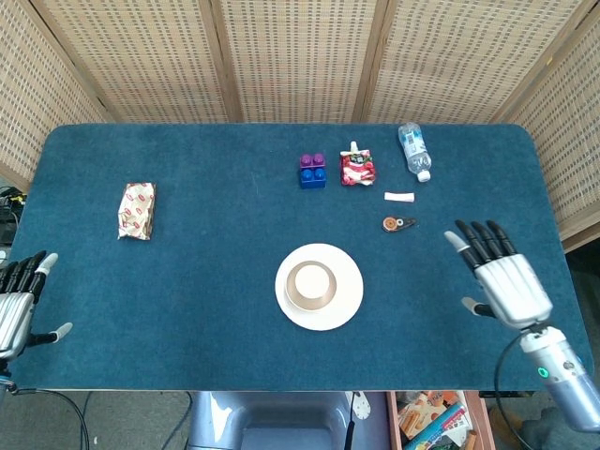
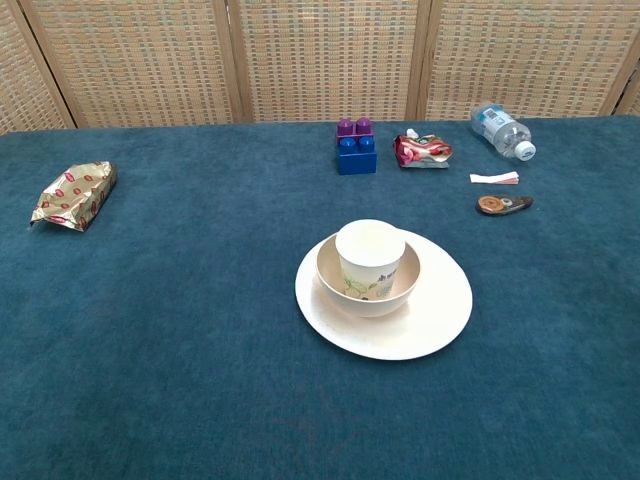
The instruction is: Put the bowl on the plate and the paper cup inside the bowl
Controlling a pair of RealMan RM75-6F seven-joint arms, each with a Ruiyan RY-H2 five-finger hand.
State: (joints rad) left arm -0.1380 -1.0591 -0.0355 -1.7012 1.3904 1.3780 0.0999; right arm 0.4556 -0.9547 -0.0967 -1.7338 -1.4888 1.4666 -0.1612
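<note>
A white plate (image 2: 440, 310) lies near the table's front middle, with a cream bowl (image 2: 400, 284) on it and a paper cup (image 2: 369, 257) standing upright inside the bowl. The head view shows the same plate (image 1: 349, 292), bowl (image 1: 295, 286) and cup (image 1: 312, 282) from above. My right hand (image 1: 499, 276) hovers over the table's right side, well clear of the plate, fingers spread and empty. My left hand (image 1: 17, 302) stays off the table's left front corner, fingers apart, holding nothing. Neither hand appears in the chest view.
At the back stand a blue and purple block (image 1: 312, 171), a red snack packet (image 1: 356, 168), a water bottle (image 1: 413, 149), a small white tube (image 1: 399, 197) and a round brown tape measure (image 1: 395, 223). A gold wrapped snack (image 1: 137, 210) lies at the left.
</note>
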